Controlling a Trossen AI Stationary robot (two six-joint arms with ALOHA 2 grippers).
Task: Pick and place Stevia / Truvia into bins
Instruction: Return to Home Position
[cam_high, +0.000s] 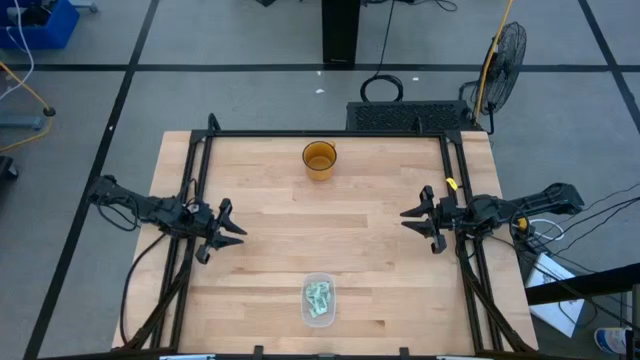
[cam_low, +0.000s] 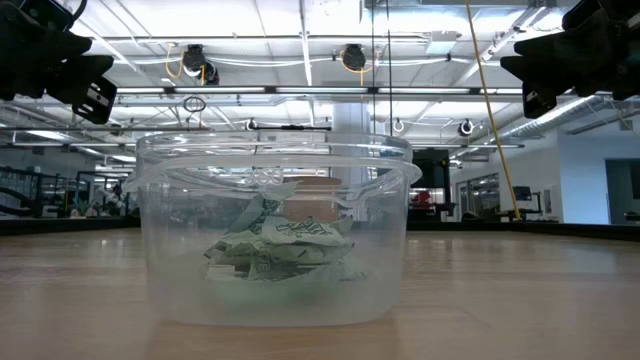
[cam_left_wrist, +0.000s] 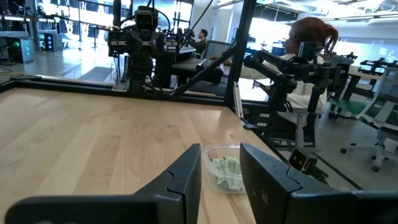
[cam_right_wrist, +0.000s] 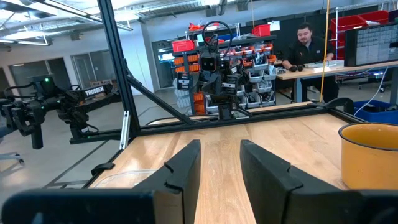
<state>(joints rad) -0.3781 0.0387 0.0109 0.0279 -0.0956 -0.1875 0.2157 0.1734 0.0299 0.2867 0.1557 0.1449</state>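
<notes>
The clear plastic bin (cam_high: 318, 300) stands near the table's near edge, close in front of the low view (cam_low: 272, 232). Several pale green and white sachets (cam_low: 280, 250) lie heaped inside it, also showing in the left wrist view (cam_left_wrist: 226, 172). My left gripper (cam_high: 228, 230) hovers open above the table's left side. My right gripper (cam_high: 418, 222) hovers open above the right side. Neither holds anything. No sachet shows on the bare table.
A round amber cup (cam_high: 320, 160) stands near the far edge, seen too in the right wrist view (cam_right_wrist: 370, 155). A black frame (cam_high: 330, 133) rims the wooden table. People sit at desks beyond the table (cam_right_wrist: 308, 43).
</notes>
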